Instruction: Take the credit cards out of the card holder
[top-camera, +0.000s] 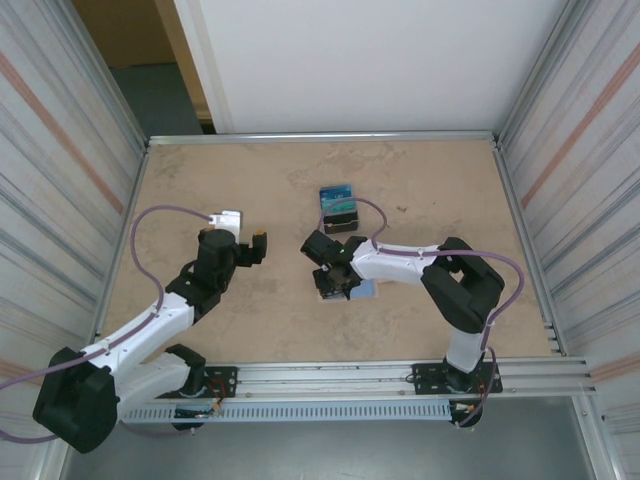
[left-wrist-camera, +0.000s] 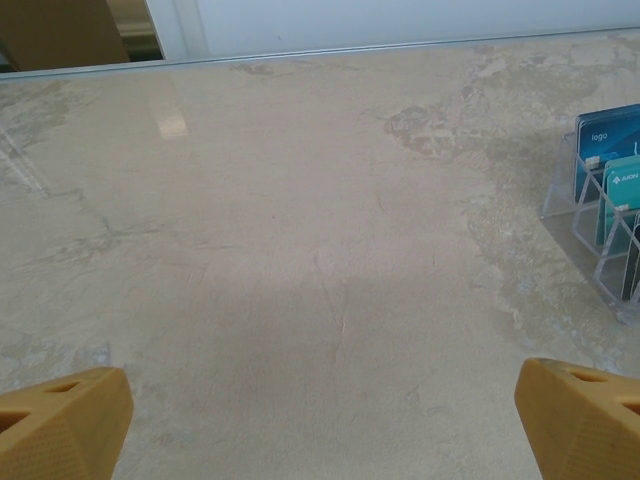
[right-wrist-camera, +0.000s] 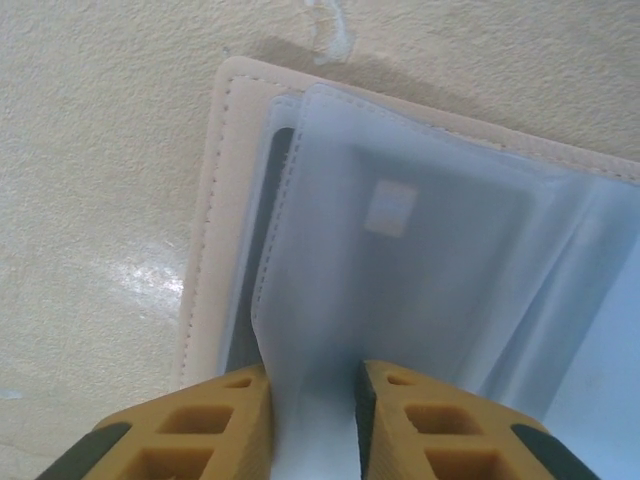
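Several credit cards, blue and teal, stand upright in a clear rack toward the far middle of the table. The card holder, a cream stitched wallet with clear sleeves, lies flat nearer the arms, well apart from the rack. The right gripper is on it, jaws closing around the raised edge of one clear sleeve. Whether a card is between the jaws cannot be told. A pale rectangle with a small light square shows through that sleeve, probably a card not yet removed. The left gripper hangs fully open above bare table, holding nothing. If the racked cards came from the wallet, extraction is partly done, with at least one sleeve left to empty.
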